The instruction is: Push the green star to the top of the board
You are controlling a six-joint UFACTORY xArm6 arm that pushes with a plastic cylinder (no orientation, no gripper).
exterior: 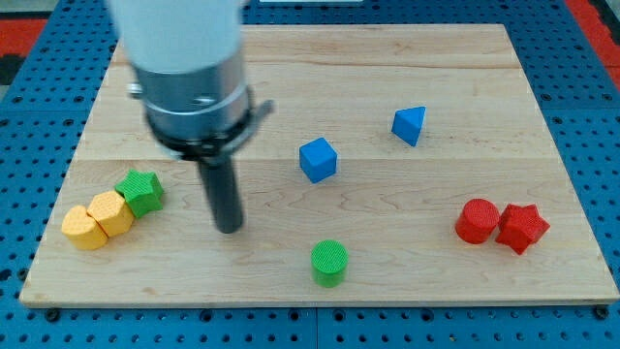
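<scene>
The green star point(141, 191) sits near the board's left edge, low on the board, touching a yellow block point(111, 213) on its lower left. My tip point(229, 229) rests on the board to the right of the green star, a short gap apart from it. The rod rises from the tip to the arm's grey and white body at the view's top left.
A second yellow block point(83, 229) touches the first. A blue cube point(318, 160) and a blue triangular block point(410, 125) lie mid-board. A green cylinder point(329, 263) stands near the bottom edge. A red cylinder point(478, 220) and a red star point(522, 228) sit at right.
</scene>
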